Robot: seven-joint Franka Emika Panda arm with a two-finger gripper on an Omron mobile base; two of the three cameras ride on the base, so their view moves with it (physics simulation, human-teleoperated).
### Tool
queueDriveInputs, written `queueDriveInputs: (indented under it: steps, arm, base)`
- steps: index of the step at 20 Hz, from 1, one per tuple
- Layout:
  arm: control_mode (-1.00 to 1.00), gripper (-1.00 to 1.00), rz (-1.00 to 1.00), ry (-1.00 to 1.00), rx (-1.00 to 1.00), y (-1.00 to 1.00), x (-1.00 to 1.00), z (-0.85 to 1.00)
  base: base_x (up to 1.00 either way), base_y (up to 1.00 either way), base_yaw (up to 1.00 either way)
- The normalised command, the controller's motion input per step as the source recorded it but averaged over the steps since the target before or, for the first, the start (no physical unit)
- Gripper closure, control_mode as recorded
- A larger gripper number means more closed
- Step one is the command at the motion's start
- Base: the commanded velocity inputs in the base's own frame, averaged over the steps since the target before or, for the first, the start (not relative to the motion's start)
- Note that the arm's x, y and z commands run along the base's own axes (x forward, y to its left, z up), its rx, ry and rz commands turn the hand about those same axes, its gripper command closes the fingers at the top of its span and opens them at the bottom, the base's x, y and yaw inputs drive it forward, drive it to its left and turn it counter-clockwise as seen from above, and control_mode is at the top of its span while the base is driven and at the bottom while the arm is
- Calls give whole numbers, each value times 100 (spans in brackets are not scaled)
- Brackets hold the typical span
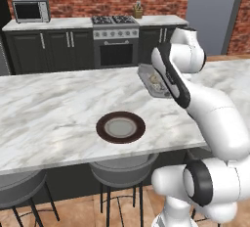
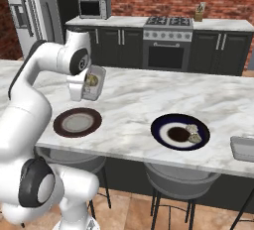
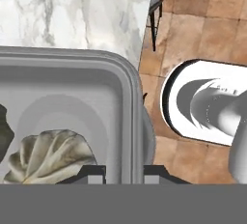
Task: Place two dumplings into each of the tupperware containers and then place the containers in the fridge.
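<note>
Pinching the rim of a shallow translucent grey plastic tupperware container with rounded corners [image 3: 67, 102], the two-finger gripper [image 3: 124, 172] has its dark tips closed on that rim wall, one tip inside and one outside, as the hand view shows. The box hangs lifted and tilted above the white marble island counter [image 1: 49, 108], near its far edge and up against the white arm, as seen from both base cameras. I judge it light and fairly stiff, yet a one-edge pinch lets it sag and tip, and smooth plastic may slip, so a slow, level carry seems wise. Inside it lie pale yellowish-tan pleated dumplings [image 3: 50, 158]; one is plain and part of a second shows at the edge, so I count two there. They look soft and easily squashed, and free to slide toward the low side. Two more dumplings sit on a round dark-blue plate [image 2: 168, 142] near the counter's near edge. A second grey container [image 2: 243, 148] rests at the counter's right end, apparently empty, though only part shows. A round brown-rimmed plate [image 1: 120, 127] lies bare near the near edge. The tall silver-grey fridge [image 2: 27, 18] stands beyond the counter's left end, well apart. Count: four dumplings, two containers, two plates.
</note>
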Motion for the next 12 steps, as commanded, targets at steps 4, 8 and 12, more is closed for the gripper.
queueDriveInputs:
  steps: [4,8,12]
  arm:
    - [-100,100,-10,-7,-24,-1,-31,-32]
    - [-100,100,-11,0,-14,-7,-38,-8]
    - [-100,100,-9,0,0,-20,-60,19]
  base:
    - [0,0,0]
    - [0,0,0]
    - [0,0,0]
